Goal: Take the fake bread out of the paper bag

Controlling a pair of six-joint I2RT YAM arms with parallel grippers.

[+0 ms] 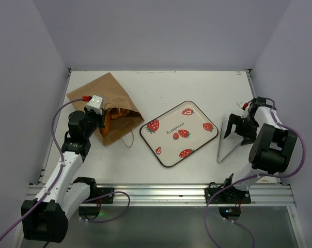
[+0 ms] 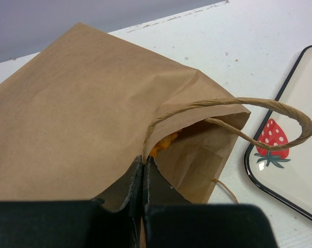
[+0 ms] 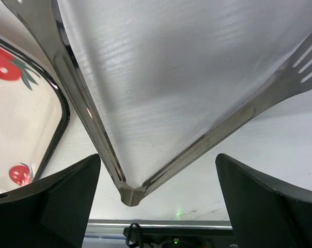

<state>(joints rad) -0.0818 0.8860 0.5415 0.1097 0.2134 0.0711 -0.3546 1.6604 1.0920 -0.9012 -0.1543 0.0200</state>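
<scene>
The brown paper bag [image 1: 102, 98] lies on its side at the left, mouth facing the tray. Glossy orange fake bread [image 1: 116, 117] shows inside the mouth. In the left wrist view the bag [image 2: 78, 113] fills the frame and a bit of orange bread [image 2: 166, 142] peeks from the opening. My left gripper [image 1: 97, 112] is shut on the bag's upper rim [image 2: 144, 161], holding the mouth open. One loop handle [image 2: 259, 105] arches free. My right gripper [image 1: 237, 127] is open and empty, hovering over the metal tongs; in its own view the gripper [image 3: 157, 157] straddles them.
A white strawberry-printed tray [image 1: 179, 133] sits at the table's middle, its corner also in the left wrist view [image 2: 287, 175]. Metal tongs [image 1: 227, 138] lie at the right, hinge end toward the near edge [image 3: 126, 192]. The tray's rim [image 3: 58, 129] shows left of them.
</scene>
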